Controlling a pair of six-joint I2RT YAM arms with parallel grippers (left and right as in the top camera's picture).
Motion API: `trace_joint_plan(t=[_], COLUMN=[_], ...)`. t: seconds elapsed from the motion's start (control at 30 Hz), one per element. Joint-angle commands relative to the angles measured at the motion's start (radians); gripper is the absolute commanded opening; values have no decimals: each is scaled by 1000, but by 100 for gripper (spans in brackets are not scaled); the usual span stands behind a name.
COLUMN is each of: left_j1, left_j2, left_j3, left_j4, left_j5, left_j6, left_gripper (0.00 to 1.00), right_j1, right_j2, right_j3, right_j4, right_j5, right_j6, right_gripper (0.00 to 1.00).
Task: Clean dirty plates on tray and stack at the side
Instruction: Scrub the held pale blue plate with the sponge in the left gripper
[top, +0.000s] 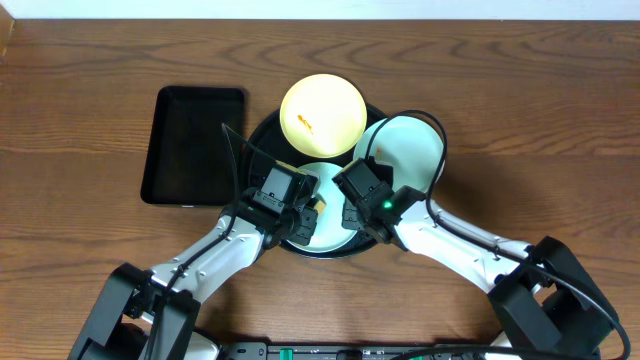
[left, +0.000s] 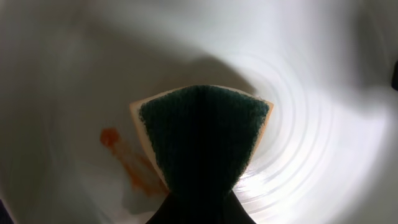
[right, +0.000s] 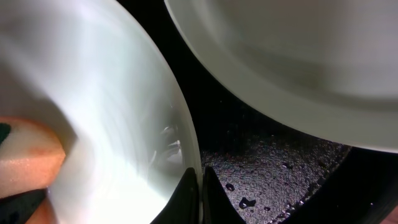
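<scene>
The round black tray (top: 258, 140) holds three plates. The pale yellow plate (top: 322, 113) with an orange smear lies at the back. One mint plate (top: 405, 150) lies at the right, also in the right wrist view (right: 298, 50). The other mint plate (top: 330, 235) is at the front. My left gripper (top: 306, 208) is shut on a green-and-yellow sponge (left: 202, 130), pressed onto this plate (left: 323, 124) beside an orange smear (left: 127, 162). My right gripper (top: 350, 212) is shut on the front plate's rim (right: 186, 143), its fingers (right: 200, 190) pinching it over the wet tray (right: 280, 168).
A smaller rectangular black tray (top: 193, 145) lies left of the round tray. Dark wood tabletop (top: 540, 110) surrounds both. The sponge's orange edge (right: 28, 162) shows at the left of the right wrist view. Both arms reach in from the front edge.
</scene>
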Motion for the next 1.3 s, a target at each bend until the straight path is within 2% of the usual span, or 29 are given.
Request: trace_joint_plan(t=[0.0, 0.6, 0.87, 1.0, 1.27], left_j1=[1, 1, 2, 2, 2], left_j2=[-4, 0, 67, 72, 82], left_j3=[-13, -14, -14, -14, -14], left_j4=[2, 51, 86, 132, 161], left_j5=[-38, -98, -100, -181, -192], left_j6=[-10, -1, 7, 14, 23], left_gripper=[8, 8, 8, 8, 8], right_j1=[19, 19, 19, 19, 19], right_j2=[29, 64, 64, 64, 64], right_j3=[-3, -3, -3, -3, -3], right_j4=[-6, 1, 5, 5, 6], right_j5=[9, 9, 10, 10, 10], right_j6=[7, -39, -39, -39, -46], right_gripper=[1, 1, 1, 1, 1])
